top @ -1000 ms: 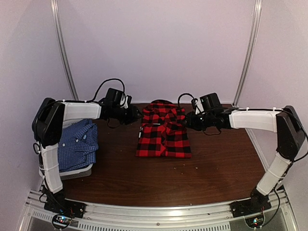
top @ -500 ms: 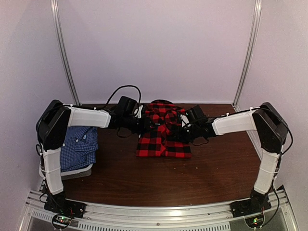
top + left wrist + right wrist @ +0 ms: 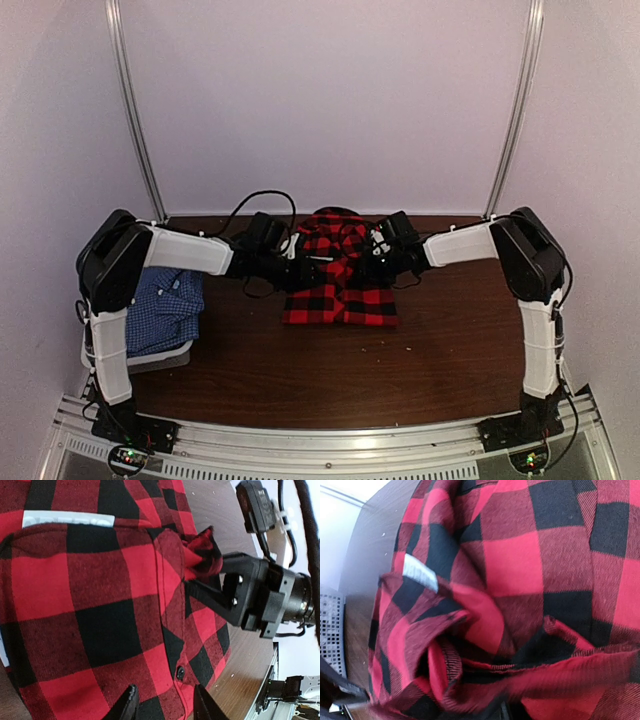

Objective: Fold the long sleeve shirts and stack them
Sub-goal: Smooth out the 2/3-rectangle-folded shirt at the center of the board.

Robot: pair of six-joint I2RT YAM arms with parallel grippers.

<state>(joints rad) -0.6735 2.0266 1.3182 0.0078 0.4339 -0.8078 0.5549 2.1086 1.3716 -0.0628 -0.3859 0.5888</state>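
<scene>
The red-and-black plaid shirt (image 3: 340, 278) lies folded at the table's middle, its white neck label (image 3: 67, 518) showing. My left gripper (image 3: 300, 272) hovers open over its left part, with its fingertips (image 3: 131, 704) apart above a button placket. My right gripper (image 3: 374, 260) is just right of the shirt's middle, shut on a raised bunch of plaid cloth (image 3: 202, 555). The right wrist view is filled with the bunched plaid (image 3: 485, 645), which hides the fingers. The blue-and-white check shirt (image 3: 160, 300) lies folded at the far left.
The pale grey plastic basket (image 3: 150, 358) sits under the blue shirt at the table's left edge, and its mesh wall shows in the right wrist view (image 3: 330, 630). Brown tabletop (image 3: 350, 370) lies in front of the plaid shirt. White walls close the back and sides.
Both arms have swung inward from either side onto the plaid shirt. The right gripper has closed on a bunch of cloth just right of the shirt's middle.
</scene>
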